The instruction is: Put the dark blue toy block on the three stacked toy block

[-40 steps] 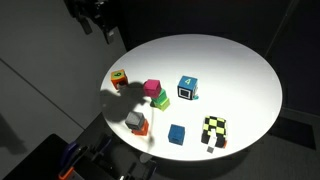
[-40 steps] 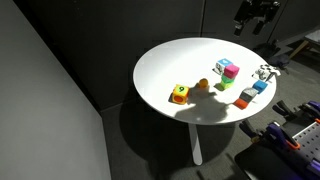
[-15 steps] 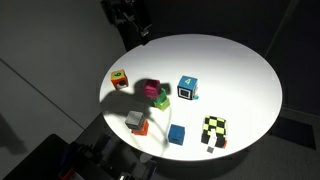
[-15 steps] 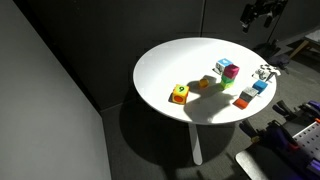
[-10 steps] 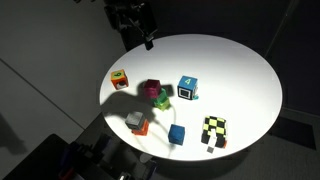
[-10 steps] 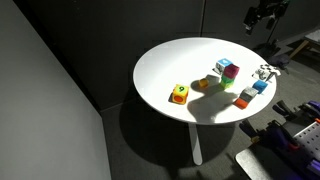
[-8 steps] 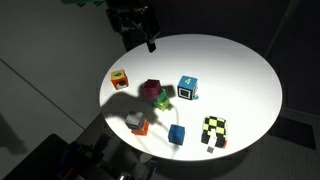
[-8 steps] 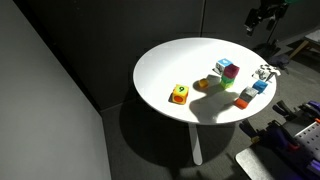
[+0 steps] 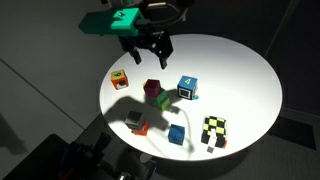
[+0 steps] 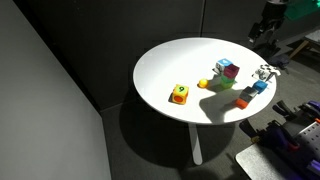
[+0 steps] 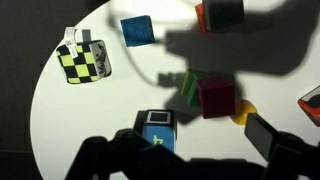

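Status: gripper [image 9: 150, 48] is hovering high over the worktop [image 9: 240, 70], jaws spread wide and carrying nothing; the height is probably for clearing the cubes while travelling. Dark blue toy block [image 9: 177, 134] is lying free on the worktop, well beyond the gripper, with the three stacked toy block [image 9: 155, 93] standing roughly between them. Pick not yet started.

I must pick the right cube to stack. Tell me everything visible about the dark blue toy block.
The dark blue toy block is a small plain cube with no marks visible. It sits flat on the white round table near the edge, apart from every other block, between the grey-and-orange block and the yellow-and-black checkered block. The open gripper hovers well away, not touching it.
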Robot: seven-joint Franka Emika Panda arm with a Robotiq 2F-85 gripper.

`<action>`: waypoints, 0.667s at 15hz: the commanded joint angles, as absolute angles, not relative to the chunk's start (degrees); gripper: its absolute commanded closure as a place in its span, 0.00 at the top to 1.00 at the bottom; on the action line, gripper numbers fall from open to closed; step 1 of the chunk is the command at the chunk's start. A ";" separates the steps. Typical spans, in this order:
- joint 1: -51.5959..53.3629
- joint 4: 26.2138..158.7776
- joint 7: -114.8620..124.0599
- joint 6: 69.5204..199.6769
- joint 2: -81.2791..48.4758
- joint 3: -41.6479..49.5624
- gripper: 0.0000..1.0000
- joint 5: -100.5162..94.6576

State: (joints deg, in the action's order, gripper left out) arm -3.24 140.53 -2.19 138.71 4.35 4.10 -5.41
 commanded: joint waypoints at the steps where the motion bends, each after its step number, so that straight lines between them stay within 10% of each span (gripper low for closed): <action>1: -3.82 141.47 -8.06 141.54 1.54 5.04 1.00 -2.88; 10: -4.96 141.83 -14.52 145.07 -4.01 4.78 1.00 1.52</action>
State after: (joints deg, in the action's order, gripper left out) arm -4.64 141.89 -14.73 145.25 -4.12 5.14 1.65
